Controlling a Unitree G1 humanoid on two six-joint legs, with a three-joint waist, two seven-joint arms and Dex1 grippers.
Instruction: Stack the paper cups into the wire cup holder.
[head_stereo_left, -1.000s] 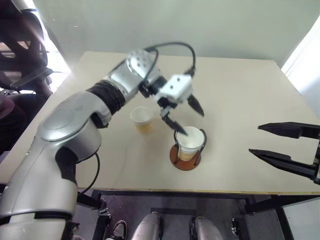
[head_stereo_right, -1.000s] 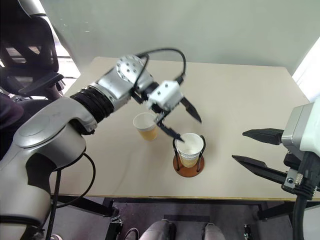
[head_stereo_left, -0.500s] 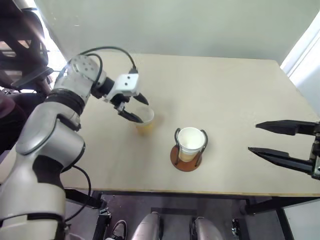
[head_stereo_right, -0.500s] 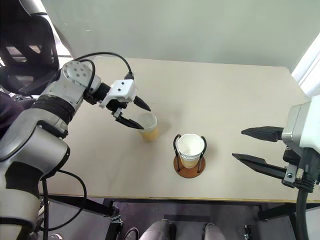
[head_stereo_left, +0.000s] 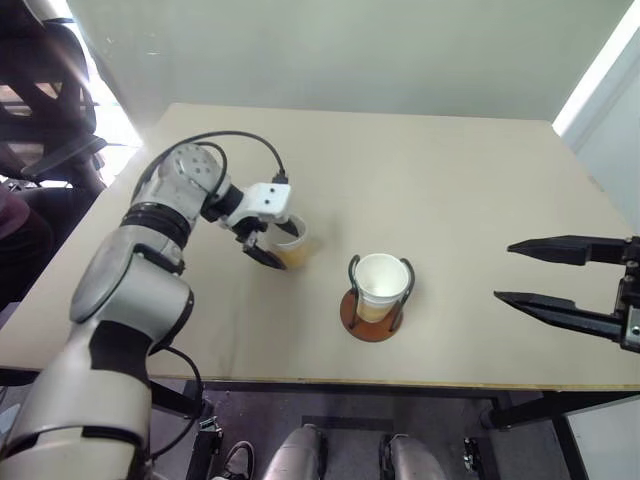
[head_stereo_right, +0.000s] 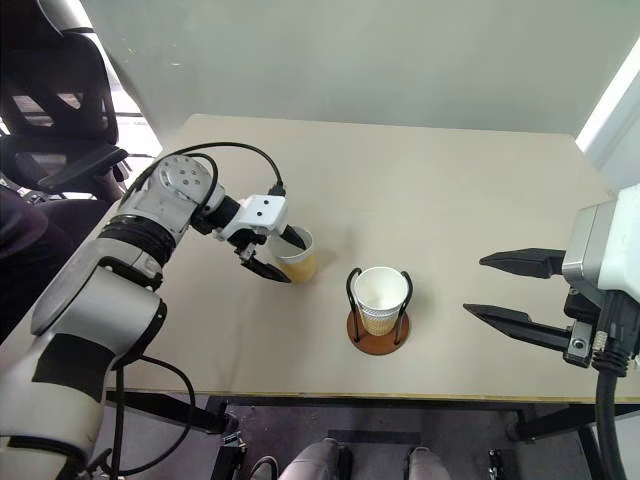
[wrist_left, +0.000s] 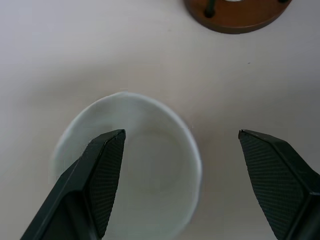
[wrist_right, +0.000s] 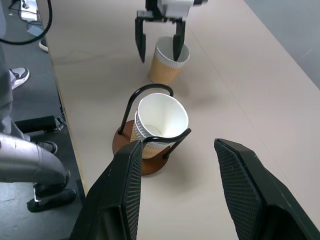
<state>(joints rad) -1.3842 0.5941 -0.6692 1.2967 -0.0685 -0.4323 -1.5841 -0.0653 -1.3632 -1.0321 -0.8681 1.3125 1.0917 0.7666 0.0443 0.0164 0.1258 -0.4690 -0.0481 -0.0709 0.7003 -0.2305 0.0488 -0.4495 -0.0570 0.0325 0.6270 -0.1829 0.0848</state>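
Desk (head_stereo_left: 470, 180) carries the wire cup holder (head_stereo_left: 375, 312), stacked paper cups (head_stereo_left: 380, 282) already seated in it. One loose paper cup (head_stereo_right: 296, 255) stands upright just left of the holder. Risk: left pincer (head_stereo_right: 276, 255) straddles the rim, one finger looks inside the cup, so closing could crush or tip the thin wall. It is spread wide, grasping nothing. Right pincer (head_stereo_left: 535, 272) hangs parted and empty, well apart.

Three paper cups (wrist_right: 168, 61), one wire cup holder (wrist_right: 146, 131).
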